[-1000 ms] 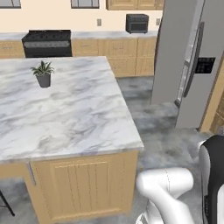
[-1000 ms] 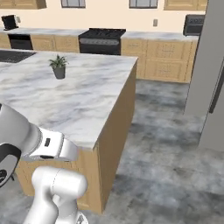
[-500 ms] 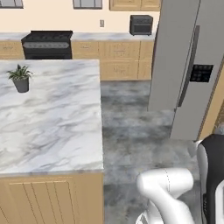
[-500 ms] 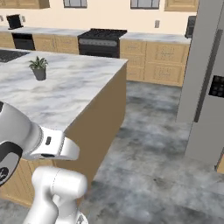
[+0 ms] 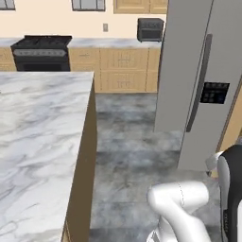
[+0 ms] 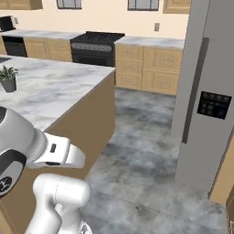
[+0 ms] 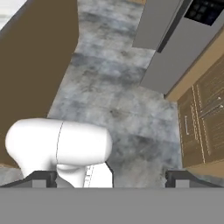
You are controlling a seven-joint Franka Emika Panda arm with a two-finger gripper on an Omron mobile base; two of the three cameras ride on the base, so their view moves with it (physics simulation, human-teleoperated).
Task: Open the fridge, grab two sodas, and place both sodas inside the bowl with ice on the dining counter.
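Looking over the arm from the left base view, you see the tall grey double-door fridge (image 5: 198, 71) on the right with a door standing open, its long curved black handle (image 5: 198, 85) running down beside a small dark dispenser panel (image 5: 215, 92); the large island dining counter with its white-grey marble top (image 5: 38, 146) and light wood side fills the left, well apart from the fridge across a strip of mottled grey floor (image 5: 127, 156); behind it a black stove (image 5: 41, 52) sits in the wall run of light wood cabinets (image 5: 123, 68), and a small black microwave (image 5: 150, 29) stands on the wall counter just beside the fridge; in the right base view a small green potted plant (image 6: 7, 78) stands on the marble near the far left edge; in the hand view your gripper (image 7: 111, 179) points down at the floor with its two dark fingertips (image 7: 41, 178) spread wide apart and nothing between them, the open fridge at the upper right of that view
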